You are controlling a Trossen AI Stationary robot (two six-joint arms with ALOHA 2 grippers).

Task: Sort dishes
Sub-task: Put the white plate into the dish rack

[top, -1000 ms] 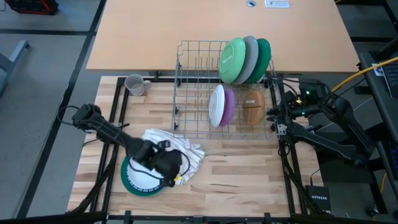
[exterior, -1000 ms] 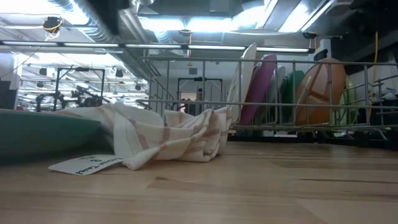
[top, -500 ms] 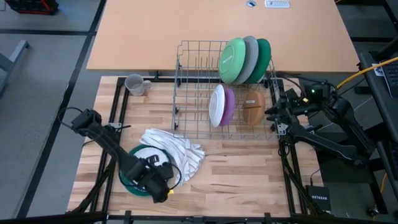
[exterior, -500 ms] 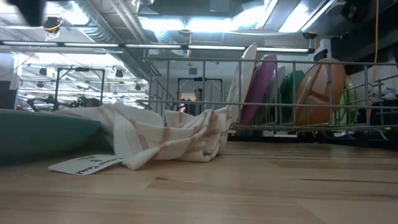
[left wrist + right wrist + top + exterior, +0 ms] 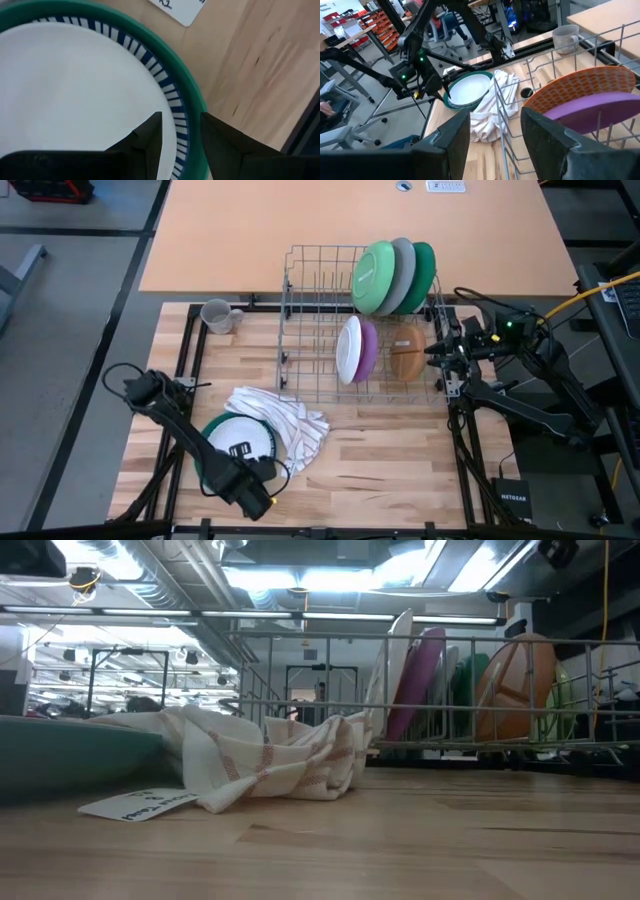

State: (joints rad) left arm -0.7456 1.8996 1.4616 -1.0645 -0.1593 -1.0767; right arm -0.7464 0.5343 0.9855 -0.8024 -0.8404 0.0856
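One plate left: teal-rimmed plate [image 5: 236, 442] flat on desk [image 5: 400, 450], beside striped cloth [image 5: 285, 420].
Nearer arm: your left gripper [image 5: 258, 498], jaws narrowly parted, empty, over its near rim.
Right gripper [image 5: 437, 360]: parted, empty, beside rack [image 5: 300, 310].

Very little writing can be read here. In the high view, a small black box [image 5: 511, 500] beside the tabletop's right edge carries pale lettering that looks like "NETGEAR", though it is too small to be sure. A white paper card [image 5: 135, 804] lies on the tabletop in front of the striped cloth [image 5: 270, 760]; it bears dark handwritten marks, too slanted to make out in the low view. The left wrist view shows a corner of the same card [image 5: 182, 7] with a few cut-off characters that cannot be read.
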